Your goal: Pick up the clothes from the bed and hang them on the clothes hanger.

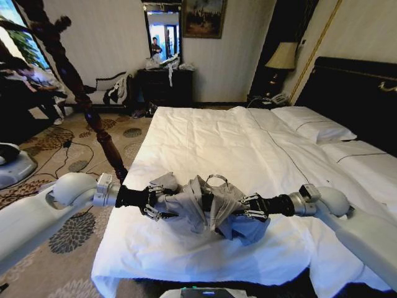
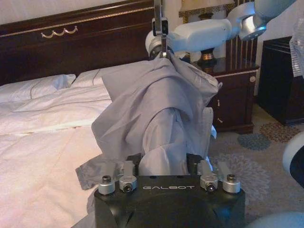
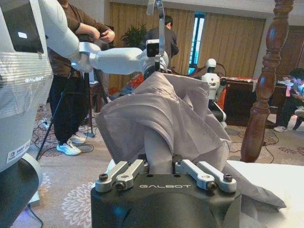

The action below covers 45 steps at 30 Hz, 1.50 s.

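The light grey clothes hang bunched between my two grippers, just above the near part of the bed. The thin hook of the clothes hanger pokes up from the top of the fabric; the rest of the hanger is hidden under it. My left gripper is still closing on the garment's left side and my right gripper is shut on its right. In the left wrist view the clothes rise from the left gripper up to the hanger hook. From the right gripper, the clothes look the same.
A dark carved bedpost stands left of the bed over patterned carpet. White pillows lie against the black headboard on the right. A lamp on a nightstand and a dark dresser stand by the far wall.
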Motion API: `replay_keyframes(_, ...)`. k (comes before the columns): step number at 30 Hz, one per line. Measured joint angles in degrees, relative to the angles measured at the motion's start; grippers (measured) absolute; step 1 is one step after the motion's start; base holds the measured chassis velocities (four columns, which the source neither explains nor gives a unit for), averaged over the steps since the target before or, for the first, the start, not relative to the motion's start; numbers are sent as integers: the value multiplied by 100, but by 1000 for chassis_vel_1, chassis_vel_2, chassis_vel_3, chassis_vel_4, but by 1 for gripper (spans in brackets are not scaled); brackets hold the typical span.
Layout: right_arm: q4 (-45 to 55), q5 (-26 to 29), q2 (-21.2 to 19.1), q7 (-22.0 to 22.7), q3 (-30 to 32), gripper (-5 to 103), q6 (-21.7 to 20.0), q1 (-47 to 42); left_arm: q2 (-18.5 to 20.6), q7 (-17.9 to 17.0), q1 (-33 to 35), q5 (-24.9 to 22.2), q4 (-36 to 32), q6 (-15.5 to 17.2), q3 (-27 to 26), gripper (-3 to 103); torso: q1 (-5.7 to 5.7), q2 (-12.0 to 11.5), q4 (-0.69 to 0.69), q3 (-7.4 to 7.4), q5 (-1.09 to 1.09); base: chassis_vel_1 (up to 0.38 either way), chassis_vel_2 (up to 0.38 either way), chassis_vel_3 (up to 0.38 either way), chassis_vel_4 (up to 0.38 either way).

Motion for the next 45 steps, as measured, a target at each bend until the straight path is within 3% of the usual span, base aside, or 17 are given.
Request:
replay_keyframes(2,28,19,-23,3,5,17,-9,10,-13,20,1,28,5,0,17,43,0,0,0,0,0,0,0,0,0)
replay_keyframes(4,36,23,-30,3,7,17,-10,10,-15,26,1,35,7,1,19,43,0,0,0,0,0,0,0,0,0)
replay_keyframes(7,82,31,-56,-6,22,17,-12,11,-3,69,1,56,10,11,20,27,0,0,0,0,0,0,0,0,0)
replay_keyframes(10,108,33,-93,-15,25,17,-12,23,25,111,5,57,-1,18,9,18,0,0,0,0,0,0,0,0,0)
replay_keyframes(23,113,95,-186,21,61,16,122,116,-1,218,69,94,-17,76,-15,18,0,0,0,0,0,0,0,0,0)
replay_keyframes(25,123,223,-189,116,63,32,152,101,-25,224,76,89,-5,81,-30,18,0,0,0,0,0,0,0,0,0)
replay_keyframes(28,112,307,-191,127,76,37,184,99,-55,230,87,62,15,84,-65,18,0,0,-1,0,0,0,0,0,0)
replay_keyframes(31,138,882,-178,245,74,53,253,0,-122,229,151,6,42,88,-188,18,0,0,0,0,0,0,0,0,0)
replay_keyframes(33,174,1144,-166,360,59,53,298,-35,-130,228,164,-2,52,88,-211,18,0,0,-1,0,0,0,0,0,0)
replay_keyframes(35,334,2066,-121,847,24,64,418,-106,-151,222,183,-23,101,88,-259,18,0,0,0,0,0,0,0,0,0)
replay_keyframes(36,334,2066,-121,847,24,64,418,-106,-151,222,183,-23,101,88,-259,18,0,0,0,0,0,0,0,0,0)
replay_keyframes(40,614,3129,-37,1729,98,85,663,-53,-270,203,181,-118,220,85,-336,18,0,0,0,0,0,0,0,0,0)
replay_keyframes(45,713,3478,-1,2104,250,98,747,7,-396,137,132,-318,420,83,-426,18,0,0,0,0,-1,0,0,0,0)
